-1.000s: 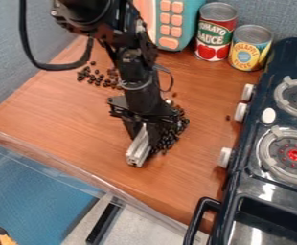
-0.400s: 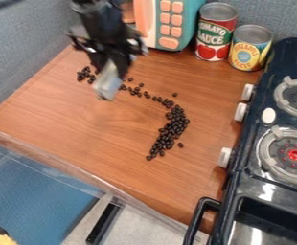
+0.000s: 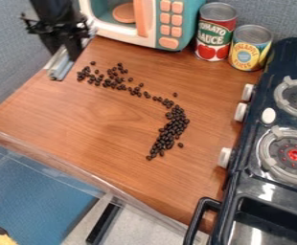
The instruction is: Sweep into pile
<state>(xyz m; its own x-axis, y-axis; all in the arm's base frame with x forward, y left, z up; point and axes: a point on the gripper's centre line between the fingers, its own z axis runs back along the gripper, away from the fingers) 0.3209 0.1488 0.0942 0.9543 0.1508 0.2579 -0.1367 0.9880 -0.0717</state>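
At upper left, the end effector [image 3: 65, 50] hangs downward.

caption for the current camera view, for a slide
Dark beans curve across a wooden table beside a toy stove, not yet one pile

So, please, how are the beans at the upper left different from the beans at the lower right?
The upper-left beans lie loosely, with wood showing between many of them; the lower-right beans are packed closer together. The upper-left beans spread mostly sideways below the toy oven, while the lower-right beans form a long strip running down the picture, nearer the stove. Both groups are small, dark beans, and neither is a compact pile.
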